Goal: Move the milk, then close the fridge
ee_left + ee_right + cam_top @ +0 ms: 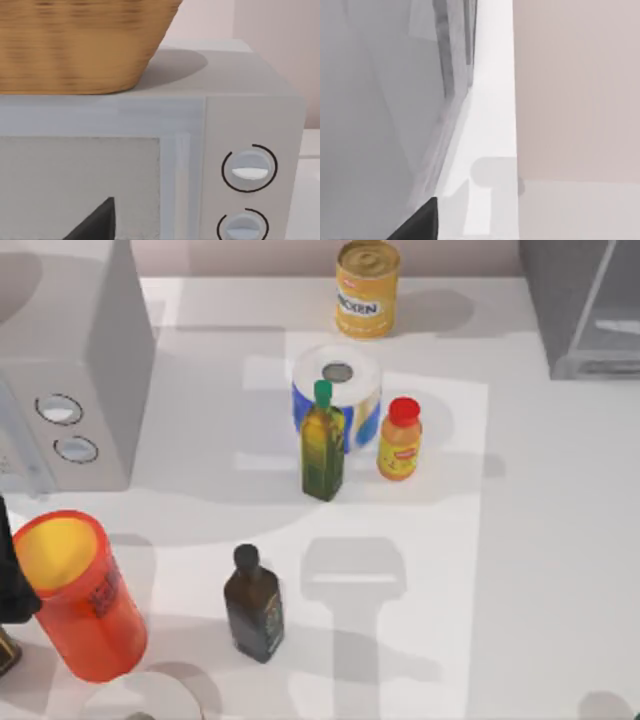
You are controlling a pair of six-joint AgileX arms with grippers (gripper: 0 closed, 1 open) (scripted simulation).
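Bright, even light; soft grey shadows across the white table (540, 540).

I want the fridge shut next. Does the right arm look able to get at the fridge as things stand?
Probably yes. The right wrist view has the fridge's grey side close by, with bare table beside it; the can and orange bottle stand well off to its left.

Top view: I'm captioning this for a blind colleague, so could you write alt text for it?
A white table holds a tall green oil bottle, a small orange bottle with a red cap and a blue-and-white paper roll at centre. A dark bottle and an orange tumbler stand nearer, a yellow can farther. A grey two-dial box sits left.
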